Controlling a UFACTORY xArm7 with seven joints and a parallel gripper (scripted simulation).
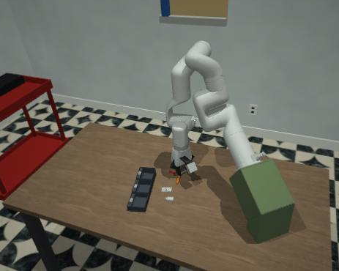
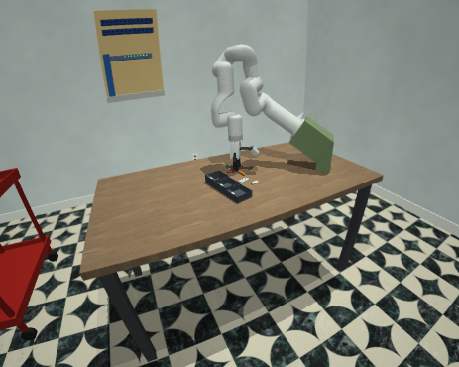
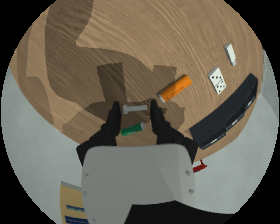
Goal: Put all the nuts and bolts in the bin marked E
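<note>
My gripper is open and hangs low over the table, just behind the row of dark bins. In the wrist view a small grey bolt lies on the wood between my fingertips. A green piece lies between the fingers closer to the palm. The fingers do not touch either one. An orange cylinder lies just to the right, and it also shows in the top view. A red piece lies beside the gripper. I cannot read the bin labels.
A white spotted tile and a small white piece lie right of the bins. The arm's green base block stands at the table's right. A red cart stands off the table's left.
</note>
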